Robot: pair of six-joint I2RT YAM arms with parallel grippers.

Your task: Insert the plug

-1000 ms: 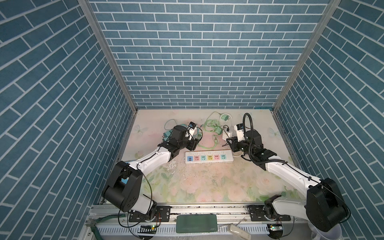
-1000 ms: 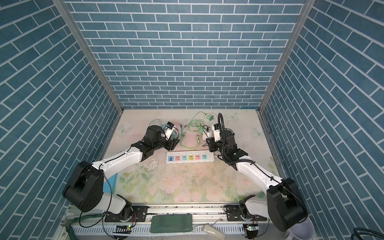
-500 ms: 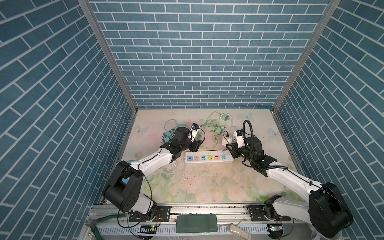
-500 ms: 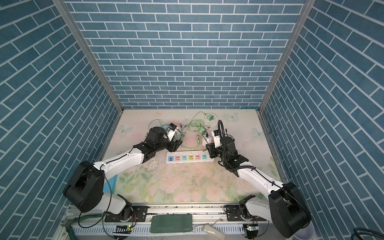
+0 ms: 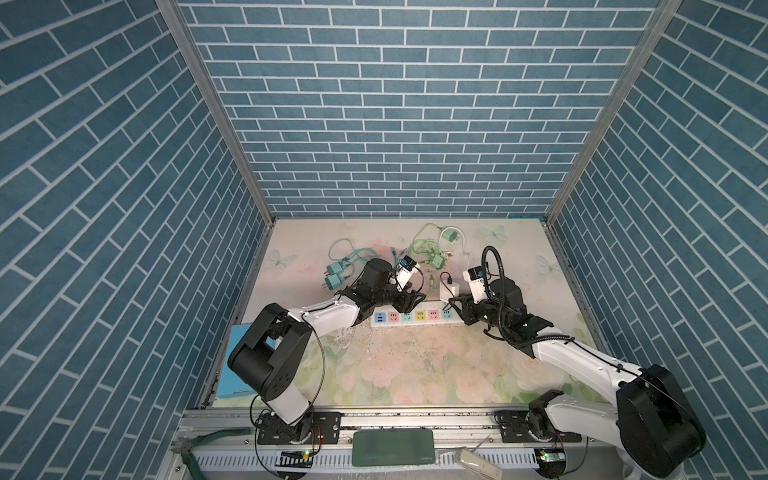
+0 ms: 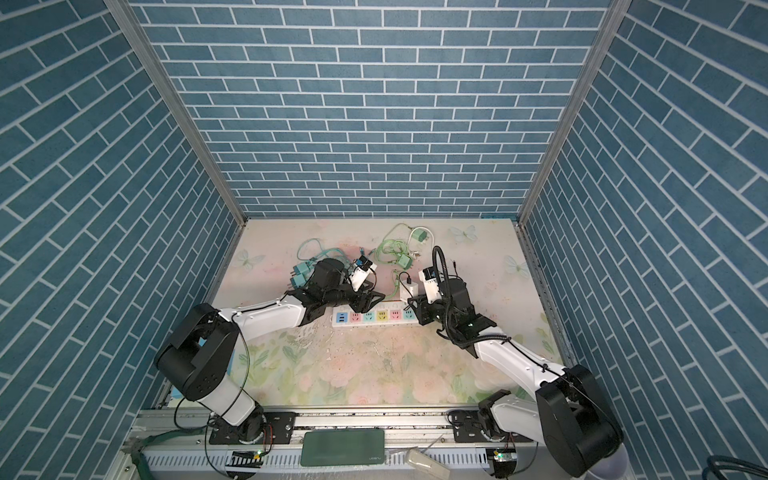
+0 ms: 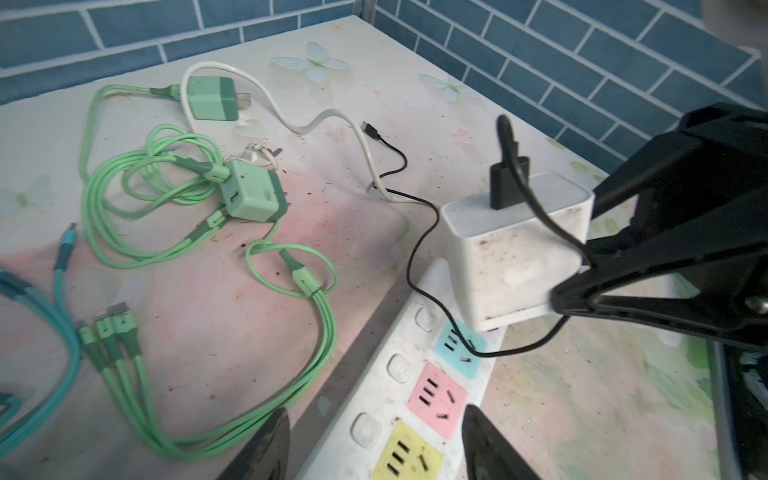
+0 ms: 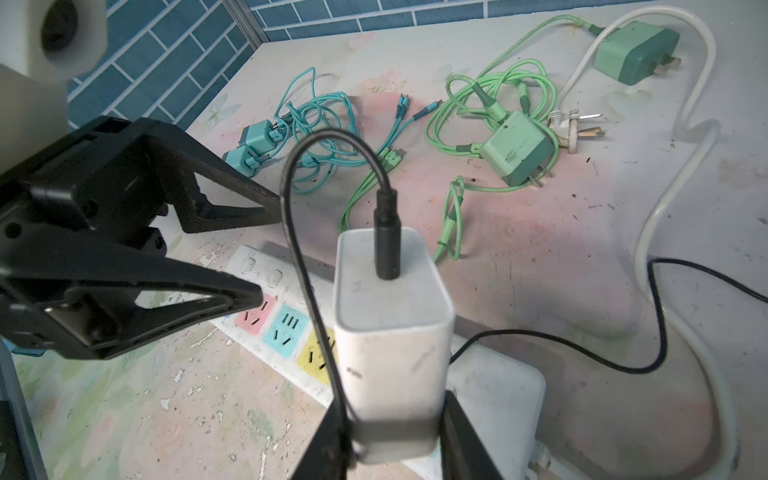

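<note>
The right gripper (image 8: 395, 432) clamps the plug (image 8: 392, 332) between its fingers (image 8: 461, 436), with the strip (image 8: 498, 382) just below. The left gripper (image 7: 374, 424) stands open, nothing between its fingers. The plug is probably light, rigid and slick (hold the flat sides).

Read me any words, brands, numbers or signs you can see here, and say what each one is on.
No text can be read for certain.
Dark green pad at the front: pale logo near its corner, too small to read.
Green charger with coiled cable: tiny dark mark, too blurred to read.
Power strip: coloured sockets, no lettering visible.
</note>
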